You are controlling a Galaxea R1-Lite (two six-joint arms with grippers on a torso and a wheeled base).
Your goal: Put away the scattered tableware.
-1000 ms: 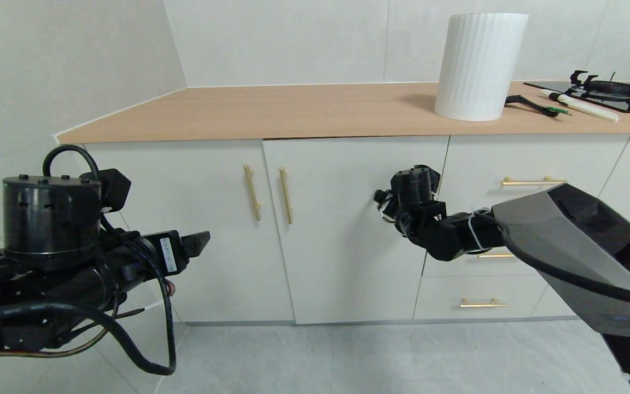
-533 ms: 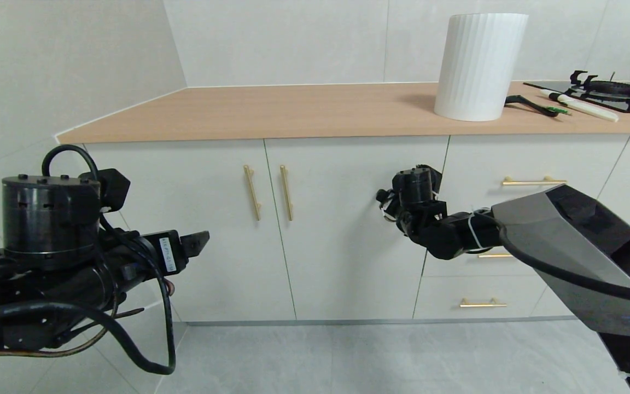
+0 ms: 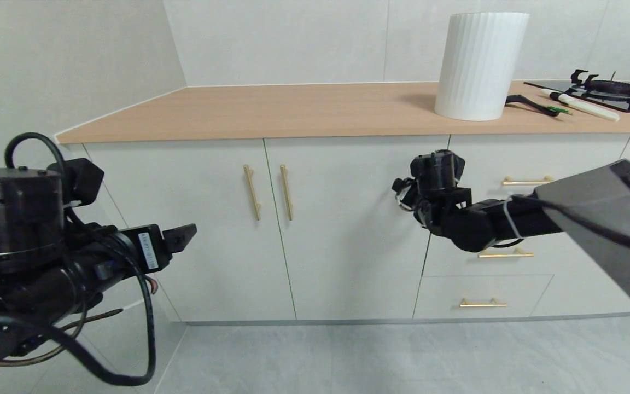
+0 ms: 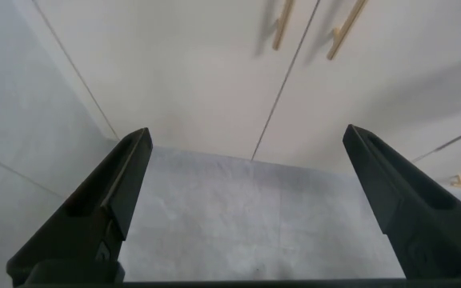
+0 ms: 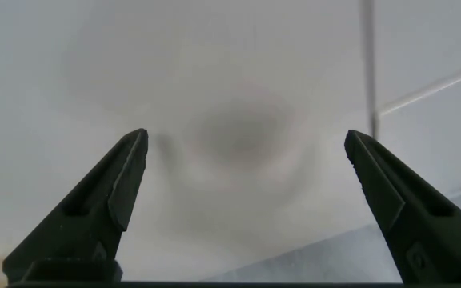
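Wood-toned countertop point(image 3: 293, 109) runs above white cabinets, and the tableware I am meant to put away lies at its far right end. A black-handled utensil point(image 3: 531, 104) pokes out from behind a tall white ribbed container point(image 3: 482, 65). A white-handled utensil point(image 3: 583, 106) lies just past it, along the front edge of the gas hob point(image 3: 610, 87). A small green piece sits between the two utensils, too small for me to identify.

My left gripper point(image 4: 245, 136) has its fingers spread wide with nothing between them. It hangs low in front of the left cabinet door point(image 3: 184, 219), well below the countertop, and looks toward the grey floor tiles point(image 4: 230, 216) at the foot of the cabinets. The brass door handles point(image 3: 252, 192) are off to its right.

My right gripper point(image 5: 246, 136) is likewise spread apart and empty. It sits close against the plain white face of the right cabinet door point(image 3: 348, 230), near that door's right edge. Beside it is the drawer stack with its brass drawer handles point(image 3: 525, 180). Both grippers are well apart from the utensils on the countertop.
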